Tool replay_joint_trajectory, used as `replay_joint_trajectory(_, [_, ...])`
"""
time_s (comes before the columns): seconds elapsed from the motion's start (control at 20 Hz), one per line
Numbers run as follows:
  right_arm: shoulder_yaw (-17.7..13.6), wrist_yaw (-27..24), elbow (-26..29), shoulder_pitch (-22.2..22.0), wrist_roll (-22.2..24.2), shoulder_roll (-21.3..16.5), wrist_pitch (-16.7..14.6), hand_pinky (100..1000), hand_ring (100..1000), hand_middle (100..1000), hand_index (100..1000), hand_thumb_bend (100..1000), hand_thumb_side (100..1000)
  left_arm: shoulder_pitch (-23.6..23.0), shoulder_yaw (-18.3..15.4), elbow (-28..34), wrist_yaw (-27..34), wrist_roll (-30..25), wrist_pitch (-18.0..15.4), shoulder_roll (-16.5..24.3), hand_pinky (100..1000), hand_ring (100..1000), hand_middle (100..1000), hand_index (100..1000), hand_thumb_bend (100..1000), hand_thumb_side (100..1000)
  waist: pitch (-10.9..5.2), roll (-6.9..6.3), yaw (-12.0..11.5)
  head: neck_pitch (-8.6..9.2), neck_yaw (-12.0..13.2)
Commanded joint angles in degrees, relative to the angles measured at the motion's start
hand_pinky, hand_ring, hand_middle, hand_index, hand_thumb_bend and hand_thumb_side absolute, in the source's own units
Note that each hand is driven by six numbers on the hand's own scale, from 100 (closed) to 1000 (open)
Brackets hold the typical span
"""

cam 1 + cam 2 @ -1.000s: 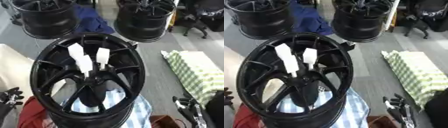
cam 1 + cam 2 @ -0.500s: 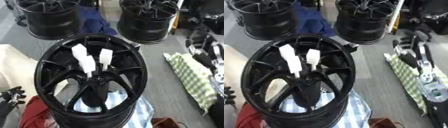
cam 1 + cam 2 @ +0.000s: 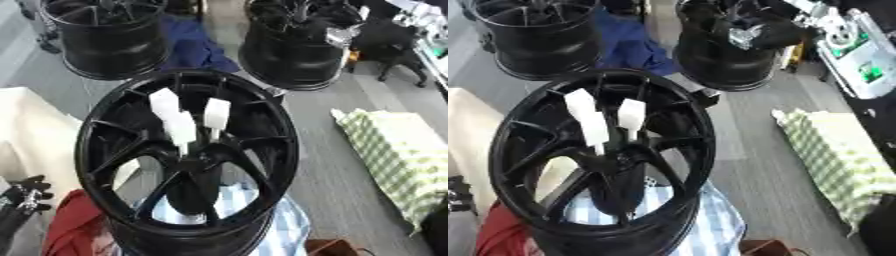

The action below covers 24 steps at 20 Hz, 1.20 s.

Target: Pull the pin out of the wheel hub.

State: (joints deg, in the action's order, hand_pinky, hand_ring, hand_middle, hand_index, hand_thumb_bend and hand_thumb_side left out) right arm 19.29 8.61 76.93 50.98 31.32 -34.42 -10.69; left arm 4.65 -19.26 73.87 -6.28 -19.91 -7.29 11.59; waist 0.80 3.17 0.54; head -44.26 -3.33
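A black wheel hub [image 3: 105, 150] stands tilted in the middle of both views. White block-shaped pins [image 3: 182, 127] stick out of its centre, one of them [image 3: 216, 112] a little to the right. My left hand [image 3: 22, 197] rests at the lower left edge, fingers relaxed, apart from the hub. My right arm comes in at the upper right, and its black hand with a silver joint [image 3: 745, 32] hovers over the rear right wheel, far from the pins. The hand is blurred against the dark wheel.
Two more black wheels stand at the back, left [image 3: 109, 35] and right [image 3: 297, 55], with a blue cloth [image 3: 197, 47] between them. A green checked cloth [image 3: 398, 150] lies right, a cream sheet [image 3: 35, 130] left. A striped cloth [image 3: 262, 215] and a red thing [image 3: 74, 225] lie below the hub.
My right arm has risen from the lower right corner, along the right side, to the upper right over the rear wheel. The camera has shifted a little. The left hand has stayed put.
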Motion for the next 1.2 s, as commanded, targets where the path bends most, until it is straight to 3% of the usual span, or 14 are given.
replay_joint_trajectory(0.05, [2.1, 2.1, -1.5, 3.5, 9.2, 1.7, -0.9, 782, 875, 891, 960, 247, 377, 0.3, 0.3, 1.2, -0.1, -0.4, -0.1, 0.6, 653, 706, 691, 838, 100, 532, -0.85, -0.15, -0.2, 0.14, -0.3])
replay_joint_trajectory(0.2, [3.8, 4.4, -3.1, 6.1, 16.8, 4.3, -2.3, 793, 885, 909, 965, 209, 347, 0.4, 0.4, 1.3, -0.2, -0.6, -0.1, 0.5, 653, 706, 691, 838, 100, 532, -0.85, -0.14, -0.5, 0.14, -0.5])
replay_joint_trajectory(0.35, [5.5, 6.9, -3.9, 7.5, 20.2, 6.3, -4.2, 807, 895, 920, 975, 108, 344, 0.5, 0.5, 1.4, -0.3, -0.7, 0.0, 0.4, 653, 706, 691, 838, 100, 532, -0.85, -0.12, -0.8, 0.14, -0.9])
replay_joint_trajectory(0.65, [9.3, 9.8, -4.6, 8.5, 20.6, 8.9, -7.9, 822, 911, 934, 985, 100, 343, 0.8, 0.7, 1.7, -0.5, -1.1, 0.1, 0.2, 653, 707, 691, 838, 100, 533, -0.81, -0.04, -1.5, 0.14, -1.3])
replay_joint_trajectory(1.0, [12.0, 11.0, -4.3, 9.0, 20.6, 10.6, -10.0, 831, 918, 943, 991, 100, 308, 1.2, 0.9, 1.8, -0.6, -1.4, 0.2, 0.1, 653, 707, 691, 838, 100, 531, -0.62, -0.02, -2.2, 0.14, -1.8])
replay_joint_trajectory(1.2, [13.1, 11.6, -4.2, 8.8, 20.6, 10.8, -10.8, 836, 925, 947, 993, 100, 226, 1.5, 1.1, 1.8, -0.6, -1.5, 0.2, 0.0, 653, 707, 691, 838, 100, 531, -0.47, -0.03, -2.5, 0.14, -2.0])
